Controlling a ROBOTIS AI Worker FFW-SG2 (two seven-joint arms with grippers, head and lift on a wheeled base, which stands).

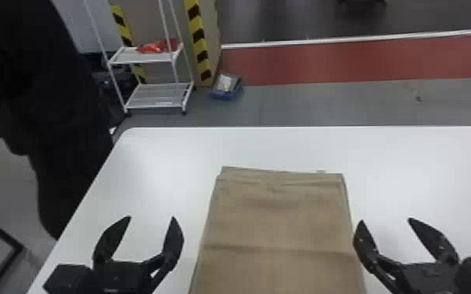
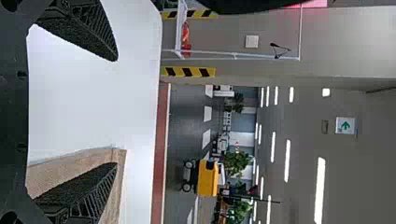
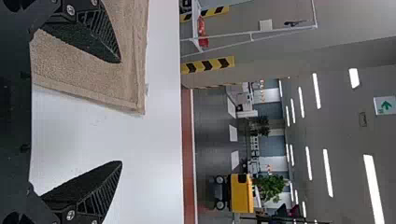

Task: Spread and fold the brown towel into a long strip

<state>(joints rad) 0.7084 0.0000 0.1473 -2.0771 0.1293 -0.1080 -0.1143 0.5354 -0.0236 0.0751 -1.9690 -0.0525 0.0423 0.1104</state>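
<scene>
High up, beyond the table's [image 1: 285, 144] far edge, a white sign [image 2: 345, 120] bears a green arrow pointing left. The mark beside the arrow is too small to read.

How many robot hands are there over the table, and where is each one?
2: the left hand by the left edge of the brown towel, the right hand by its right edge. Both are open.

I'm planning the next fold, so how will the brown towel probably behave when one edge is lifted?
The brown towel will probably droop rather than stay rigid, since its surface shows soft creases and ripples. It seems unlikely to roll or tip, as it lies flat on the white table. Its textured weave suggests it should not be very slippery.
</scene>
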